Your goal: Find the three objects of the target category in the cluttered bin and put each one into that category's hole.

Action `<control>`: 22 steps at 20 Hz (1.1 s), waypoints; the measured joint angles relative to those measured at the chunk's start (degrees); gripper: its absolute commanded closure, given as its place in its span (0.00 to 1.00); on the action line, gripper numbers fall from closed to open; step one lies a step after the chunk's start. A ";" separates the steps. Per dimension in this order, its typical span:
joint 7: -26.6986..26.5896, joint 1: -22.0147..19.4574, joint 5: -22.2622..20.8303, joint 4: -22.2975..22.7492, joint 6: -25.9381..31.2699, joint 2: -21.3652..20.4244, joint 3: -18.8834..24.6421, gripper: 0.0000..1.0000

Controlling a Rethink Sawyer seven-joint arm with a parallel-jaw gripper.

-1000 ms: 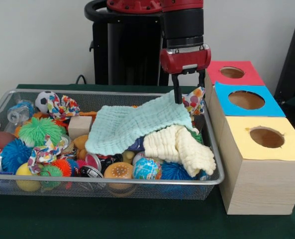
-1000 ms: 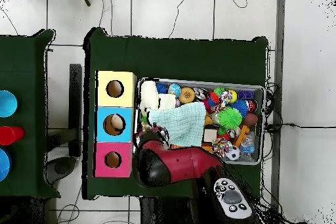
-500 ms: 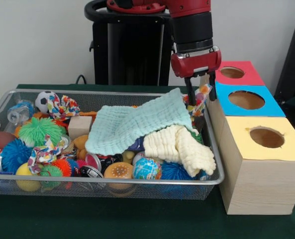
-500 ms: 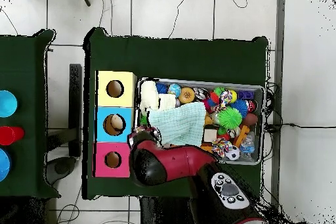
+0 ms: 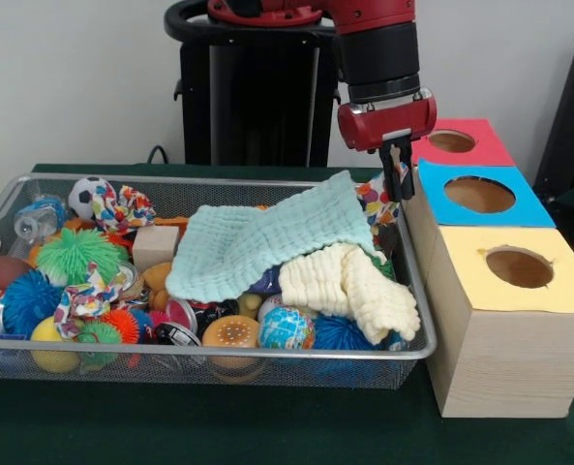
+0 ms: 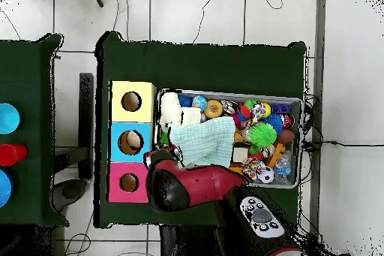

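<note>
The gripper [image 5: 396, 184] hung over the wire bin's [image 5: 267, 351] back right corner — its fingers looked drawn together on a patterned cloth [image 5: 378, 199] (the grasp itself partly hidden) — just beside the blue box [image 5: 480, 208], with the mint cloth [image 5: 257, 237] draped below.

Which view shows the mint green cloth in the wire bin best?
The front view: the mint green cloth shows its folds, draped over a cream cloth and toys. The overhead view shows it only as a flat patch, with the red arm over its near edge.
</note>
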 measured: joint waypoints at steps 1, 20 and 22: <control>0.00 0.00 0.02 -0.01 0.00 0.00 -0.01 1.00; 0.00 3.01 5.91 -0.58 13.86 -6.71 0.16 1.00; 0.00 3.47 6.22 -0.82 15.04 -7.12 0.16 1.00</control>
